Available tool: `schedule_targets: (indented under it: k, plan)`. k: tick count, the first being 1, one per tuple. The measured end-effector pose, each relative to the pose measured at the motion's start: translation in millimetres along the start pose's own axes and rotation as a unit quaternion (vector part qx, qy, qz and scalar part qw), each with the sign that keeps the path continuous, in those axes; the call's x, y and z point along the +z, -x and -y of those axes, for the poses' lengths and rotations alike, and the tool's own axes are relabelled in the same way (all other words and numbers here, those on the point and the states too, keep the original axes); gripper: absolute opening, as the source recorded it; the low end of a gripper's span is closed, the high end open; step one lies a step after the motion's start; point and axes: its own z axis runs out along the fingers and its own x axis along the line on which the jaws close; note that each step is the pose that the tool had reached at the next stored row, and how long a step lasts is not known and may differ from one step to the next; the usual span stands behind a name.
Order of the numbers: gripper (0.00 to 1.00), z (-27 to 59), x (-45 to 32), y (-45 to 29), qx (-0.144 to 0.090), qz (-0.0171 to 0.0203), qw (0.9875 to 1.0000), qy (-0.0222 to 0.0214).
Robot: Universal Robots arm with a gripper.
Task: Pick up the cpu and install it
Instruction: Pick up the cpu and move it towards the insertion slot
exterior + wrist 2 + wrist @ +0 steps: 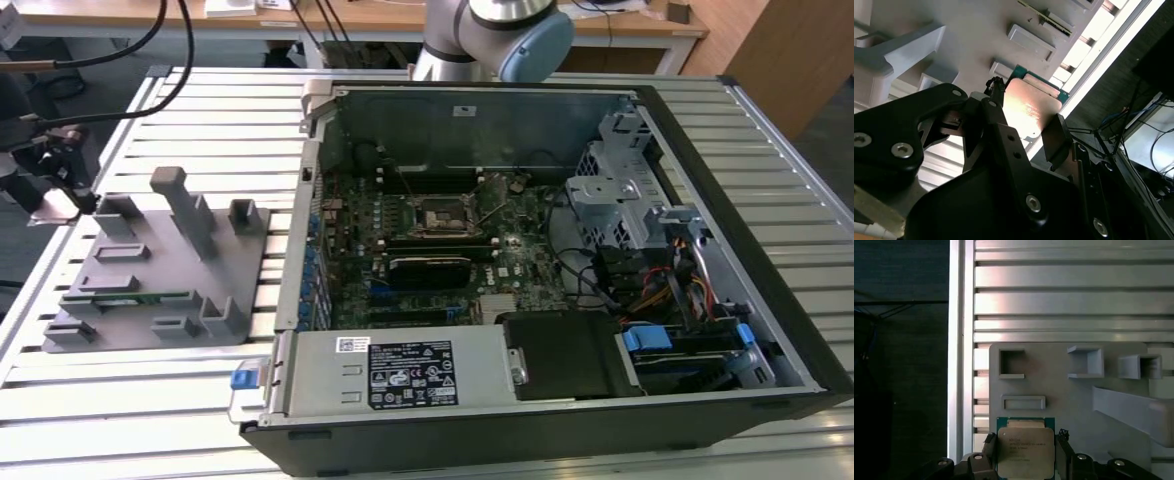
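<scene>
The cpu (1025, 454) is a flat square chip with a dull silver top and a green rim. My gripper (1026, 460) is shut on it, with one black finger (990, 450) on each side. In the second wrist view the cpu (1030, 109) reflects light between the fingers (998, 117). In the exterior view my gripper (54, 185) hangs at the far left, beside the grey fixture plate (254, 255), with the cpu (54, 207) at its tip. The black socket frame (441, 215) sits on the motherboard inside the open computer case (747, 200), far from the gripper.
The grey fixture plate (1074, 400) carries raised posts and pockets, and a green memory stick (140, 297) lies in it. The slatted metal table (1069, 295) ends close to the gripper, at the exterior view's left. Cables (174, 50) hang nearby. The arm's base (481, 40) stands behind the case.
</scene>
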Motion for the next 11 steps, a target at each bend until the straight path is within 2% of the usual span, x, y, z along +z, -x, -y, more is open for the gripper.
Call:
schedule_targets:
  k: [11]
  plan:
    - [0.54,-1.1,-19.3,-0.4,0.0,0.0001,1.0,0.0]
